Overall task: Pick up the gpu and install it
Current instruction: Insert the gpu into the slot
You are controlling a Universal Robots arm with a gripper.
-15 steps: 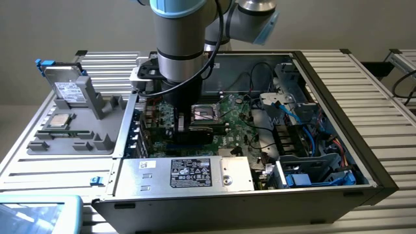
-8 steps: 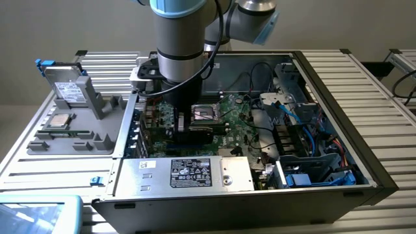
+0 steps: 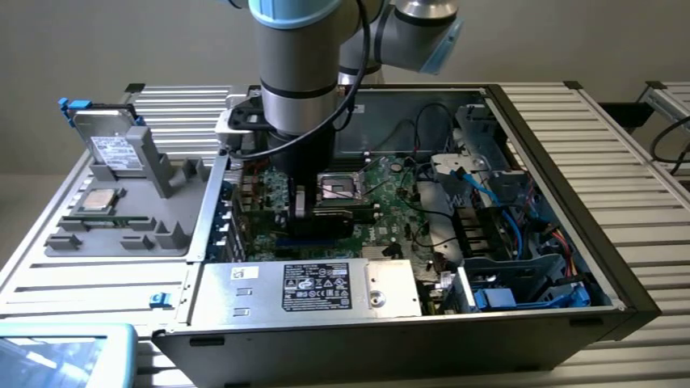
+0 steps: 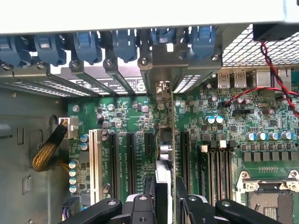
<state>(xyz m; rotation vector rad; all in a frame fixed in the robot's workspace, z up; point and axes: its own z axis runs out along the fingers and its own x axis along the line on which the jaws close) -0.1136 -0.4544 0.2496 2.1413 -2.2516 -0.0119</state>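
The fingers [image 4: 149, 193] are clamped on the gpu [image 4: 164, 163], held edge-on over the motherboard [image 4: 233, 126], among its expansion slots [image 4: 131, 158]. Likely hazard: a slight tilt off the slot line would jam the connector edge.

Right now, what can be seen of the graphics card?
The graphics card stands on edge: a thin green board with a dark cooler on one face and a silver end bracket toward the case rear wall. The end effector pinches it from both sides over the motherboard, among the black slots; whether it is seated is unclear.
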